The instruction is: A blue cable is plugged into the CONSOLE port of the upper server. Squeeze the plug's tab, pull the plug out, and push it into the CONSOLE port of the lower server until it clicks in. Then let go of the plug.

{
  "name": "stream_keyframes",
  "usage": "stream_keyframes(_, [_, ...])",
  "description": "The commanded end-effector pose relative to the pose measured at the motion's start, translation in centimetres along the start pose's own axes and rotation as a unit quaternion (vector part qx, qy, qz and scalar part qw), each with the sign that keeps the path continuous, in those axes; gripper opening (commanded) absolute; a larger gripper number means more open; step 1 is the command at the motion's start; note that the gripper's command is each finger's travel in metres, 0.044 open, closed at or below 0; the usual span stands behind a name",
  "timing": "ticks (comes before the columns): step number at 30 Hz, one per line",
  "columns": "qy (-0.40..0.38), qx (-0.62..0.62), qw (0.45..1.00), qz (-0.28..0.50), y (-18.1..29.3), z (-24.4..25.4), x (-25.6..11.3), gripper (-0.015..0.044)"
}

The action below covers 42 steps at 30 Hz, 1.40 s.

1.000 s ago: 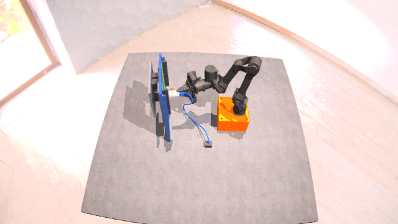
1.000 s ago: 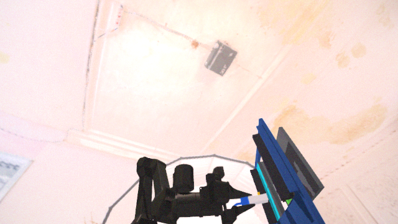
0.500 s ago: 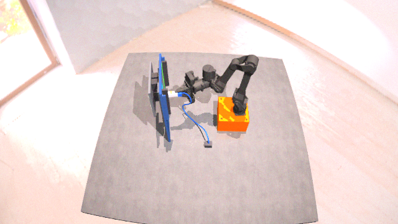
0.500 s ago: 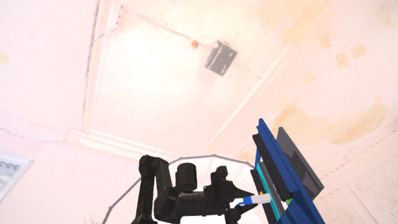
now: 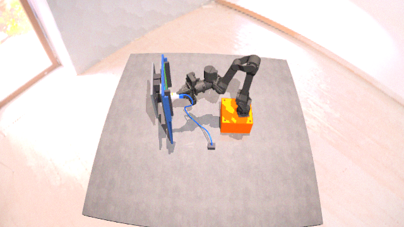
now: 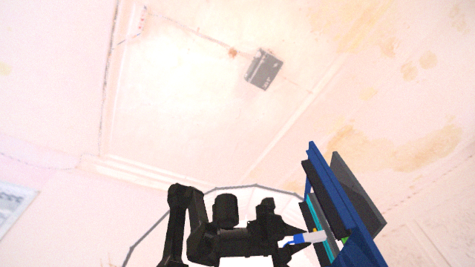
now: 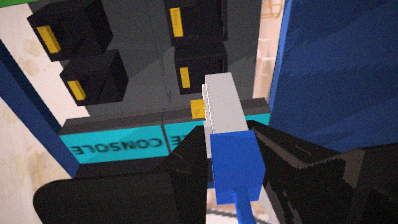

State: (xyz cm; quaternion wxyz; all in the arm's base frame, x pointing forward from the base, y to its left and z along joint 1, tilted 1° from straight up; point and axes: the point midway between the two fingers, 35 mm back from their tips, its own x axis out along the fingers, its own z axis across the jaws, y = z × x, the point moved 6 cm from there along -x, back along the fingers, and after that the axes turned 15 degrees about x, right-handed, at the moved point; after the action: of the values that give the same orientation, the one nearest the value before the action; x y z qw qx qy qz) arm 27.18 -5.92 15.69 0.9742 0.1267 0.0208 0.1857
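Top: blue cable [image 5: 201, 127] ran in a loose curve from rack [image 5: 166, 104] to small dark block [image 5: 211, 146]; exterior: plug [image 6: 313, 236], pale-fronted, blue-backed, was at rack [image 6: 334, 189]; wrist: gripper [image 7: 224, 130] was clamped on plug [image 7: 227, 105], near black port housings [image 7: 200, 67] with yellow strips, cyan CONSOLE label [image 7: 117, 144] alongside.

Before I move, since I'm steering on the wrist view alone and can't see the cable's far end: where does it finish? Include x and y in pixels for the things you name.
Observer: In the top view, the blue cable [image 5: 201, 126] [image 7: 243, 207] ends at a small dark block [image 5: 211, 146] on the gray table top [image 5: 202, 186].

Operator: And the arm's base?

Observer: It stands on an orange box [image 5: 236, 127], and that small block lies apart from the box.

Operator: Anything behind the blue frame [image 5: 167, 110] [image 6: 343, 193] [image 7: 340, 65]?

Observer: Yes, a gray panel [image 5: 153, 80] [image 6: 356, 196] stands on its far side from the arm, as the top and exterior views show.
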Motion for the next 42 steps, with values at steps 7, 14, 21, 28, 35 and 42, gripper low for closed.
stream_keyframes(7, [-0.004,-0.002,1.0,-0.002,-0.1,0.2,0.5,0.0])
stream_keyframes(14, [-0.004,-0.002,1.0,-0.002,-0.1,0.2,0.9,0.0])
stream_keyframes(21, [-0.004,-0.002,1.0,-0.001,-0.2,0.3,1.2,0.0])
stream_keyframes(28, [-0.005,-0.002,1.0,-0.001,-0.1,0.2,1.5,0.0])
stream_keyframes(35, [-0.005,-0.002,1.0,-0.001,-0.1,0.3,1.9,0.0])
stream_keyframes(42, [-0.005,-0.003,1.0,-0.001,-0.2,0.3,2.2,0.0])
